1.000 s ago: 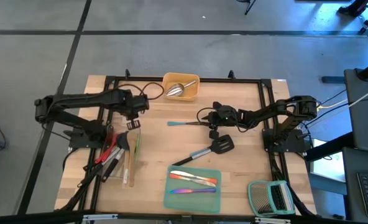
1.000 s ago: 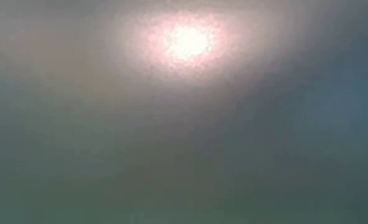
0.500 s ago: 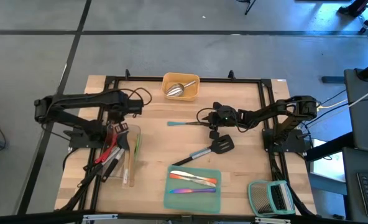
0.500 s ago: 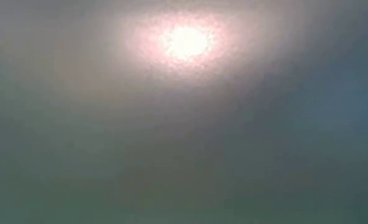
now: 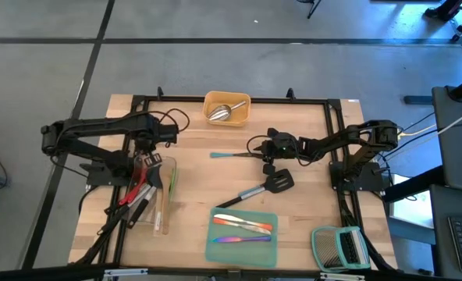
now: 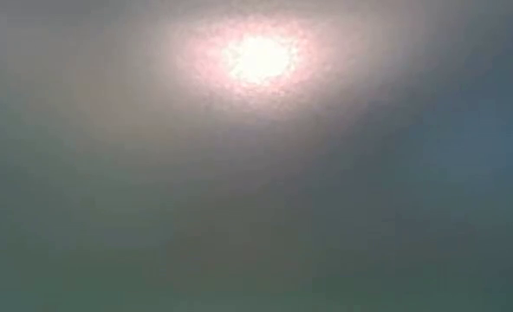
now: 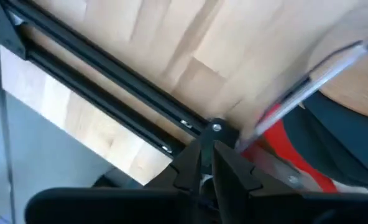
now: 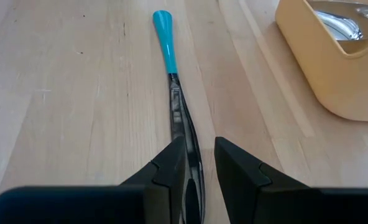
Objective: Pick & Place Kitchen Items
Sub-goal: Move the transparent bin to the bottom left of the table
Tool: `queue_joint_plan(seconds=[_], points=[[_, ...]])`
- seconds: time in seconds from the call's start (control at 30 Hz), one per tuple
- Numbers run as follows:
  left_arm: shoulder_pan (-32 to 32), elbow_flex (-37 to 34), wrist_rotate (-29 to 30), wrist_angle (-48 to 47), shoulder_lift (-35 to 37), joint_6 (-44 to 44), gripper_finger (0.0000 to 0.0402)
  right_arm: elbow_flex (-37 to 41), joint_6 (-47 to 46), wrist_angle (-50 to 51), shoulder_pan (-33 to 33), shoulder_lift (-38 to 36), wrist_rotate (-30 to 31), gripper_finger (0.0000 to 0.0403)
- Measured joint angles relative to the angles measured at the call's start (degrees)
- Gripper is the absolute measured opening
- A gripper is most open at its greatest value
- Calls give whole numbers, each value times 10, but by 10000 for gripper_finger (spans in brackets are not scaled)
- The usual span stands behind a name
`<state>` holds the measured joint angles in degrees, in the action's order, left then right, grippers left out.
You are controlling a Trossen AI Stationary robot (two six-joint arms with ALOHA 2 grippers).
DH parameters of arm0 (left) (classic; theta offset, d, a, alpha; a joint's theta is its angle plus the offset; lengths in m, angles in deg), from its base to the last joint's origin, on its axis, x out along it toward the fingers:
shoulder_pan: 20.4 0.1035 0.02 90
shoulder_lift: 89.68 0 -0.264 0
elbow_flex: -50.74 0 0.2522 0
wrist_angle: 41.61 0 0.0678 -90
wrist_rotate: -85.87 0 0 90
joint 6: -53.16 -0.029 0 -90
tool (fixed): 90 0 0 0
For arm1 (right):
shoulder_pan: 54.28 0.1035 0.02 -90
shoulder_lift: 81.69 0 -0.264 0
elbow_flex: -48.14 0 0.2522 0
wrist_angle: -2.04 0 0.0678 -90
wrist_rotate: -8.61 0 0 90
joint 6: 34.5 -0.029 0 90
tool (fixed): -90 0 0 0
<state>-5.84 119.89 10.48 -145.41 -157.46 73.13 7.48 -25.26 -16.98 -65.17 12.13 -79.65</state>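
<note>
- The low view is showing only a blurred glow; the high view is showing the whole wooden desk (image 5: 200,176)
- The left gripper (image 7: 207,163) is hanging over the red-handled utensil (image 7: 296,158) in the clear tray (image 5: 154,195), fingers nearly together, nothing visibly gripped
- The right gripper (image 8: 199,163) is part open above the black tool with a blue handle (image 8: 171,68), lying beside the yellow tray (image 8: 321,62)

The wooden table (image 5: 196,187) carries a yellow tray (image 5: 228,108) beyond the right gripper (image 5: 266,150), a blue-handled tool (image 8: 171,74) below its fingers, and a black spatula (image 5: 264,187) just beside it.
</note>
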Motion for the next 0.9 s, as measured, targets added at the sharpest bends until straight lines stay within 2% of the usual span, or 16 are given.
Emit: queue_joint_plan(seconds=[0.07, 0.2, 0.4, 0.6, 0.73, 0.9], points=[[8, 0, -12, 1, -1, -12, 31, 0, 0, 0, 0, 0, 0, 89], [-8, -1, -86, 41, -2, -45, 27, 0, 0, 0, 0, 0, 0, 89], [-46, -1, -52, 66, -2, -67, 42, 0, 0, 2, 0, 0, 0, 90], [-50, -1, -78, 136, -3, -125, 115, 0, 0, 2, 0, 0, 0, 90], [-52, -1, -47, 153, -3, -157, 169, 0, -2, 2, 0, 0, 0, 90], [-53, -1, -46, 153, -3, -158, 202, 0, -11, 6, 0, 0, 0, 90]])
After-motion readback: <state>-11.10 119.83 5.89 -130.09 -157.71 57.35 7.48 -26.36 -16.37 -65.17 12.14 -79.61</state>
